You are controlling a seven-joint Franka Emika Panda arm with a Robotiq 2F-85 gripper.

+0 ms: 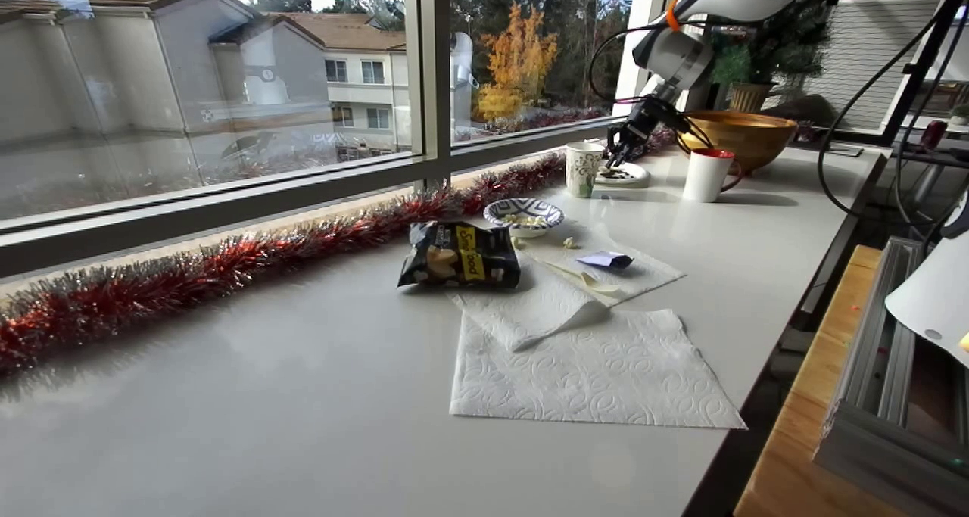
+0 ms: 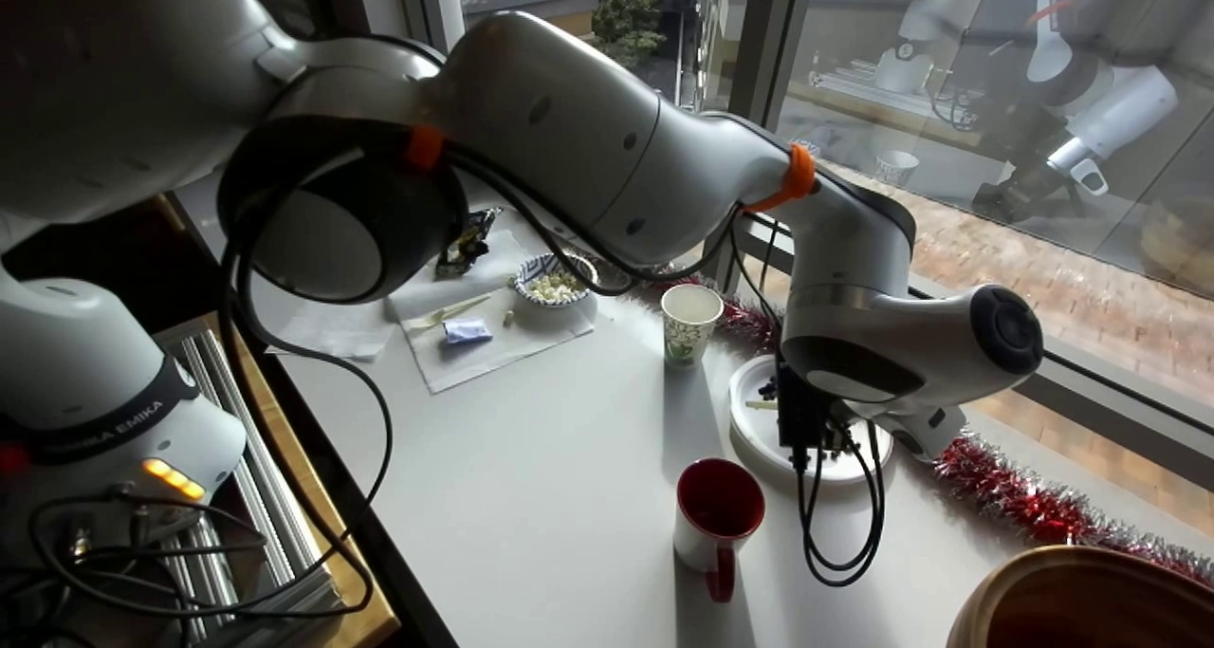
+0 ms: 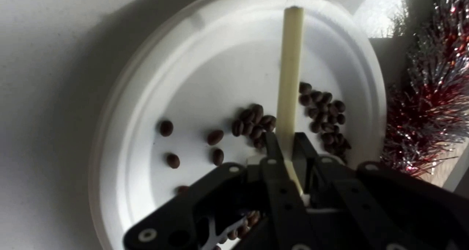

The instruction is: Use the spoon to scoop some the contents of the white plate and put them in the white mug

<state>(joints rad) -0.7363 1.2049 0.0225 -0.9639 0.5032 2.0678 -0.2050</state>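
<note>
Beans (image 3: 257, 113), smooth dark ovals, round ridged plate (image 3: 227, 74), flat-handled spoon (image 3: 290, 74)

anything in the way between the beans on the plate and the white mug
Nothing visible stands between the dark beans on the white plate and the white mug. The patterned paper cup stands near the plate, off that path. The hanging cables could perhaps brush the mug during the carry.
</note>
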